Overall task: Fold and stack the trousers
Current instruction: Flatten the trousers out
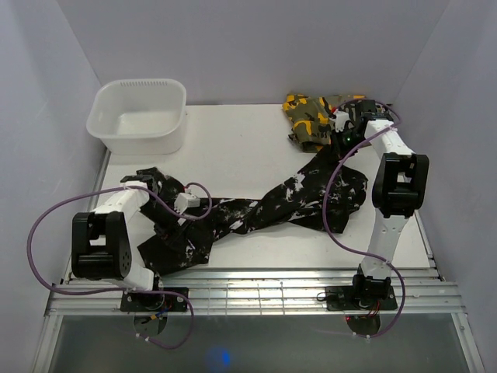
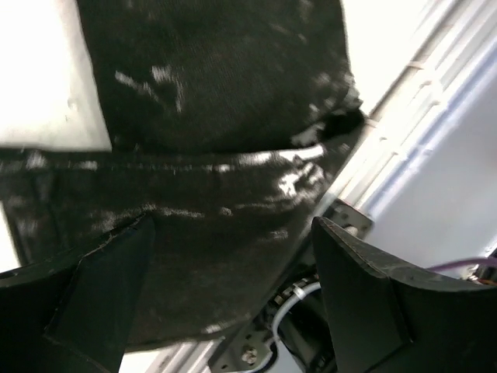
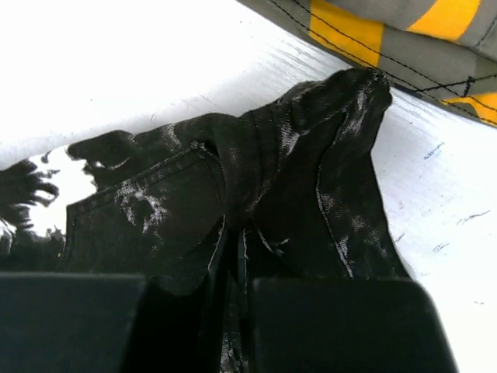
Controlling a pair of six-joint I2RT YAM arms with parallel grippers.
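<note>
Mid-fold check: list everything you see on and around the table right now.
trousers: one, black with white splotches, sprawled unfolded from near left to far right
camouflage garment: one, olive with orange and black patches, far right corner
basin: one, white, far left corner
table: one, white, under everything
left hand: one, black, open over the trousers' near-left end
right hand: one, black, shut on the trousers' far end, beside the camouflage garment
</note>
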